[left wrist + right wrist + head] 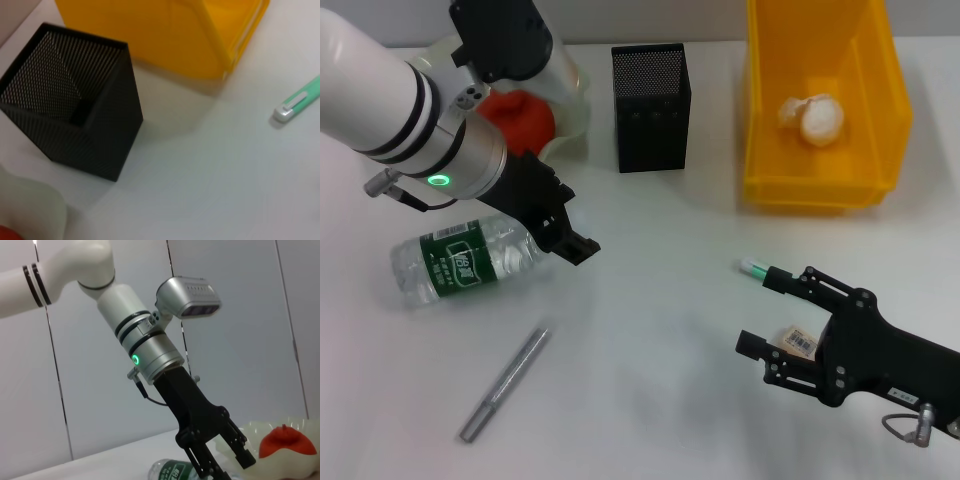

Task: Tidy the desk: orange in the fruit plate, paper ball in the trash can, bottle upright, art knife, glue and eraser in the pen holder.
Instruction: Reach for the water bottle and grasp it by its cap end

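- Trash can (760, 140): yellow bin, well beyond both jaws; the paper ball (812, 118) is already seen inside it.
- Fruit plate (570, 100): behind the left arm, with the orange (520, 118) resting in it.
- Bottle (460, 262): lying on its side, its neck end at the left gripper (565, 232), which is not yet closing on it; the jaws are judged partly open with nothing firmly held, though contact cannot be confirmed.
- Advice: the neck should be centred between the jaws before closing, then tipped slowly onto its base.
- Pen holder (651, 108): black mesh, beyond the left jaws.
- Right gripper (770, 310): jaws wide apart, a small labelled item (798, 341), probably the eraser, between them; the green stick (756, 268) lies just beside.
- Metal art knife (504, 384): well below the left jaws, untouched.
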{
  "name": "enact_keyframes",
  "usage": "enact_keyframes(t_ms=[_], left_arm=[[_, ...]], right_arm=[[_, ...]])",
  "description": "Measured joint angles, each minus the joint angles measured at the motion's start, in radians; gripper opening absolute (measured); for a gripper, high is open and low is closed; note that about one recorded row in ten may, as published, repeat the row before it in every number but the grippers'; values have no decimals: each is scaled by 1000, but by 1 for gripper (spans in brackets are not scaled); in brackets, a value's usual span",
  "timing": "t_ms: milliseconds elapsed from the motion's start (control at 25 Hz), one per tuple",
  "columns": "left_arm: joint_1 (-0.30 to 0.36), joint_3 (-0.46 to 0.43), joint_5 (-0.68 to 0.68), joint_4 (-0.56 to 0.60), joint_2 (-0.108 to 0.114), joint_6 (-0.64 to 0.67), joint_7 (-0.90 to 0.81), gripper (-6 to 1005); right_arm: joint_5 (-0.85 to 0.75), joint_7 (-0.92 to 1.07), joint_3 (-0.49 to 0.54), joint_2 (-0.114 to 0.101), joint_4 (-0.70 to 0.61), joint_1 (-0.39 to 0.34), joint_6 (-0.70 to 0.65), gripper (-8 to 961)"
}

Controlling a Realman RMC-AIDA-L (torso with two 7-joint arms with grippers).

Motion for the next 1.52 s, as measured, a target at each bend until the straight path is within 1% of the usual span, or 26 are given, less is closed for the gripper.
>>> enact_keyframes(t_ms=[80,200,240,440,600,840,1240,1520], left_arm=[[1,39,45,17,0,-21,-18,754],[1,57,72,18,0,-27,-28,754],[0,80,92,18,-1,-30,-36,754],[-2,110,104,7,-1,-58,-42,753],[-5,120,105,-8,-1,-82,-44,753],[-33,149,119,-65,-1,-111,-56,753],[-40,186,141,-97,-1,-146,-83,752],[-49,192,141,-124,-1,-175,-106,740]], right_arm=[[0,0,1,1,4,7,11,797],[0,0,1,1,12,13,21,797],[0,0,1,0,16,20,36,797],[0,0,1,1,22,30,47,797],[0,0,1,1,26,34,47,797],[0,0,1,1,28,33,47,797],[0,0,1,2,42,35,47,797],[0,0,1,1,43,32,47,797]])
